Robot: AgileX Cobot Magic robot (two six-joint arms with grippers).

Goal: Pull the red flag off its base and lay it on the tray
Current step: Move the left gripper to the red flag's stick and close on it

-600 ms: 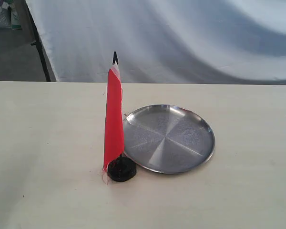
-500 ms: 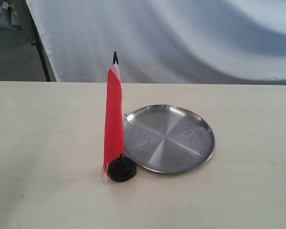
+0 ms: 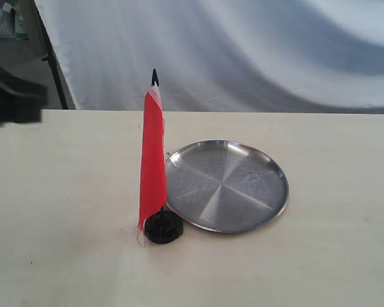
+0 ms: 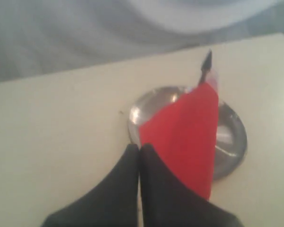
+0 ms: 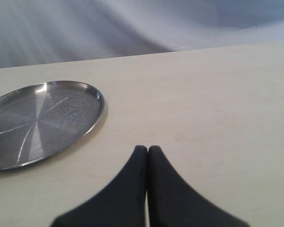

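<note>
The red flag (image 3: 153,167) stands upright in its black round base (image 3: 162,226), with the black pointed tip on top. Just right of it lies the silver tray (image 3: 243,192), which holds nothing. A blurred dark part of the left arm (image 3: 11,96) shows at the far left edge, well away from the flag. In the left wrist view my left gripper (image 4: 140,148) is shut and holds nothing, with the red flag (image 4: 189,127) and the tray (image 4: 232,142) beyond it. My right gripper (image 5: 147,150) is shut over bare table, beside the tray (image 5: 38,120).
The pale table (image 3: 64,211) stretches wide on both sides of the flag and tray. A white cloth backdrop (image 3: 243,51) hangs behind the far edge, with a dark stand leg (image 3: 51,61) at the back left.
A dark blurred piece of the left arm has come into the exterior view at the far left edge. Flag, base and tray have not moved.
</note>
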